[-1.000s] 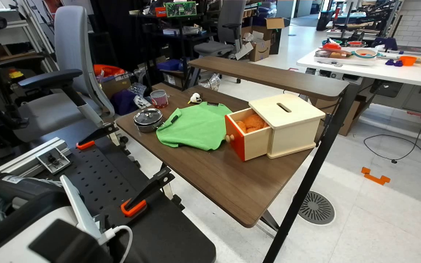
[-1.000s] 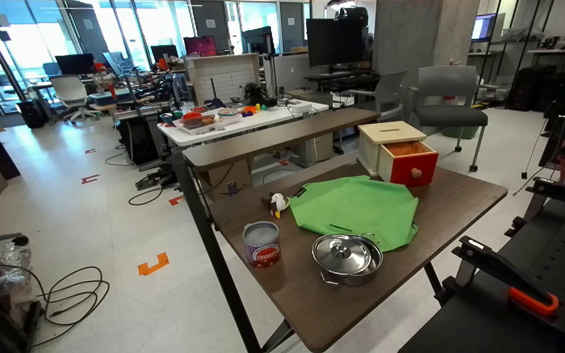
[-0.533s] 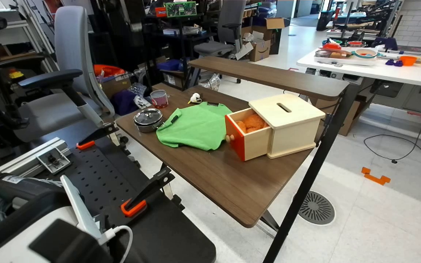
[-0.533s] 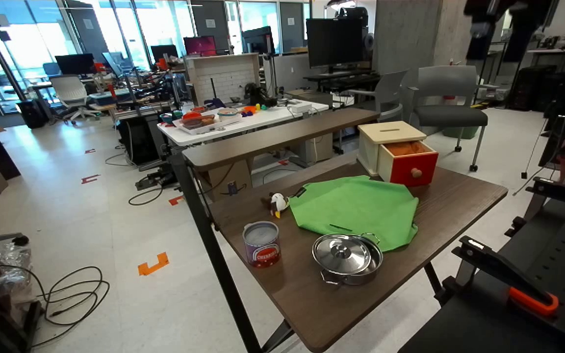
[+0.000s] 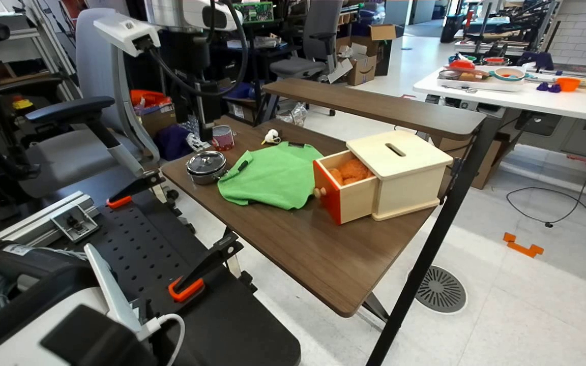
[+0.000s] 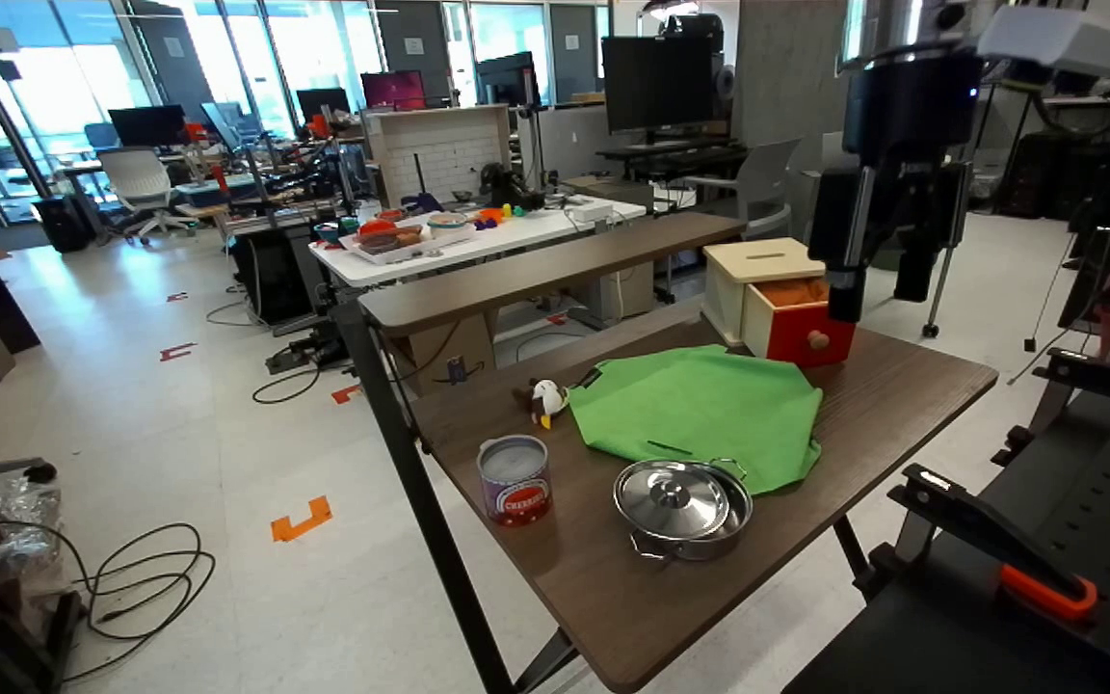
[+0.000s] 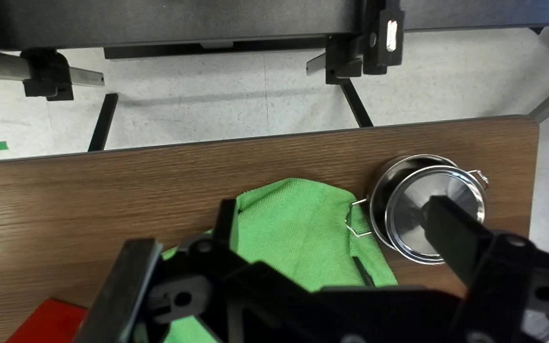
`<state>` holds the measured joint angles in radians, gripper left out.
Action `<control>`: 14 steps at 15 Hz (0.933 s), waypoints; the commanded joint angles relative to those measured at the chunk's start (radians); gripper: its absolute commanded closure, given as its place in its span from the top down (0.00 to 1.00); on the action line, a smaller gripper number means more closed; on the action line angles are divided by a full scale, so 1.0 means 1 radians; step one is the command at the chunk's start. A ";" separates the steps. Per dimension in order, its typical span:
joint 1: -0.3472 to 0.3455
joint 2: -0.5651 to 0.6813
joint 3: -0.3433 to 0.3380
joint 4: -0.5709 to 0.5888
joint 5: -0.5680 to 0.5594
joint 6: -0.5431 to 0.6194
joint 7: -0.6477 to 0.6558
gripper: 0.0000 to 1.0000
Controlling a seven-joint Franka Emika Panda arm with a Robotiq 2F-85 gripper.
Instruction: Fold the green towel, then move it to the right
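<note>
The green towel (image 5: pixel 277 178) lies spread on the brown table, its edges uneven and partly turned in, with dark strips at some edges. It shows in both exterior views (image 6: pixel 700 410). My gripper (image 6: pixel 880 289) is open and empty, pointing down above the table's near side. In the wrist view the gripper (image 7: pixel 334 205) has its fingers wide apart. One finger (image 7: pixel 227 221) appears over the towel (image 7: pixel 298 228), the other over the pot lid (image 7: pixel 405 224). The gripper's body hides the lower part of the towel in that view.
A metal pot (image 6: pixel 675 501) with a tilted lid sits against the towel's edge. A can (image 6: pixel 516 482) and a toy bird (image 6: pixel 547 397) stand nearby. A wooden box (image 5: pixel 415 173) has its red-fronted drawer (image 5: pixel 327 193) pulled out beside the towel. A raised shelf (image 5: pixel 369 107) runs along the table.
The arm and gripper have come down into both exterior views. Half a second ago, only a lower part showed at the top of an exterior view. The towel has not moved.
</note>
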<state>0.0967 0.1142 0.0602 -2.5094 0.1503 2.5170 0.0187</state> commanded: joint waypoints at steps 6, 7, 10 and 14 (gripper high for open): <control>-0.013 0.051 0.005 0.041 -0.013 0.026 0.000 1.00; -0.013 0.068 0.006 0.054 -0.012 0.031 0.001 1.00; -0.013 0.139 0.025 0.123 0.033 0.058 -0.017 1.00; -0.016 0.253 0.064 0.220 0.084 0.084 -0.028 1.00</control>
<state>0.0935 0.2691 0.0873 -2.3730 0.1859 2.5725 0.0129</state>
